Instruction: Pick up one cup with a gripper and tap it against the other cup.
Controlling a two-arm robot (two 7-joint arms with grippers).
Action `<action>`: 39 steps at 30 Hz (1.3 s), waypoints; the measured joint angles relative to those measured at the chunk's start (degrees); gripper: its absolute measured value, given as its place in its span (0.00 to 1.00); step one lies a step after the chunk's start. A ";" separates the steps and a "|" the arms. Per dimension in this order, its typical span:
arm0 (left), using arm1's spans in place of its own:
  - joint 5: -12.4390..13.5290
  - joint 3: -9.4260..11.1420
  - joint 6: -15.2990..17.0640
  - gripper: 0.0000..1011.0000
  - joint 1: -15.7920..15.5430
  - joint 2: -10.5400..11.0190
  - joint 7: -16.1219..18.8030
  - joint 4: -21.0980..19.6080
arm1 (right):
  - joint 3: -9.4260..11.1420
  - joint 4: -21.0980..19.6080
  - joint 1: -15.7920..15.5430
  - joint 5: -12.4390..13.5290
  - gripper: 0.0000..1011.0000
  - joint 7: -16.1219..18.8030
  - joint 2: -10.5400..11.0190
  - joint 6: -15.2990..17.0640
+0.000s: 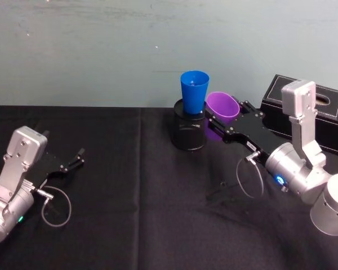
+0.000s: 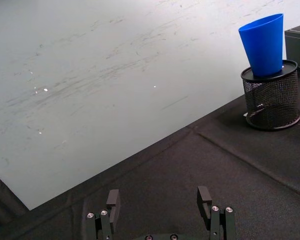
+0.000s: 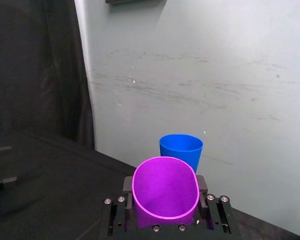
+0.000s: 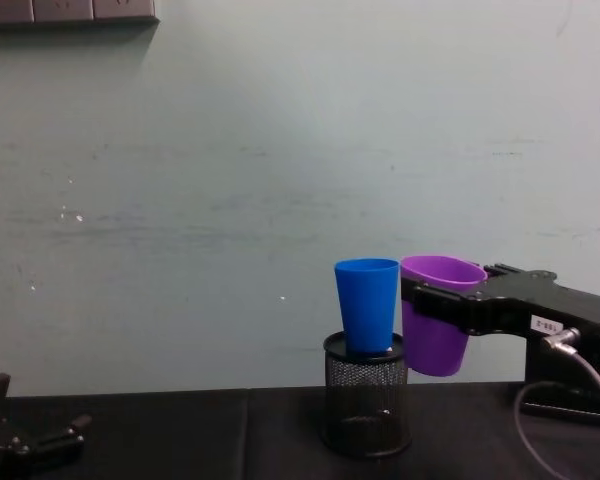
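At the lower left of the head view the left gripper (image 1: 76, 158) lies low over the black-clothed table (image 1: 129, 219), well apart from both cups. Its wrist view shows its fingers (image 2: 112, 202) spread wide with nothing between them. Right of centre in the head view stands a black mesh holder (image 1: 190, 134), and the blue cup (image 1: 194, 90) sits upright on top of it, mouth up. The chest view shows the same pair just right of the middle, the blue cup (image 4: 367, 305) rising from the holder (image 4: 366, 408). Immediately to the right the purple cup (image 1: 222, 109) hangs clear of the table, mouth up and leaning slightly. Its rim is just beside the blue cup's upper side at about the same height, and whether the two touch cannot be told. The right gripper (image 1: 214, 125) reaches in from the lower right and pinches the purple cup across its body, one finger on each side, as the right wrist view shows around the purple cup (image 3: 165, 192). A black box (image 1: 327, 115) sits at the far right edge, behind the arm.
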 joint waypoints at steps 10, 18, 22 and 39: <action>0.00 0.00 0.00 1.00 0.00 0.00 0.00 0.00 | -0.37 4.29 3.78 -0.01 0.71 0.72 -1.20 -0.71; 0.00 0.00 0.00 1.00 0.00 0.00 0.00 0.00 | -0.78 7.86 6.55 0.32 0.71 1.78 -2.07 -1.12; 0.00 0.00 0.00 1.00 0.00 0.00 0.00 0.00 | -0.79 9.94 7.70 0.87 0.71 2.38 -2.42 -1.44; 0.00 0.00 0.00 1.00 0.00 0.00 0.00 -0.01 | -1.43 15.27 11.46 1.60 0.71 4.18 -3.31 -2.93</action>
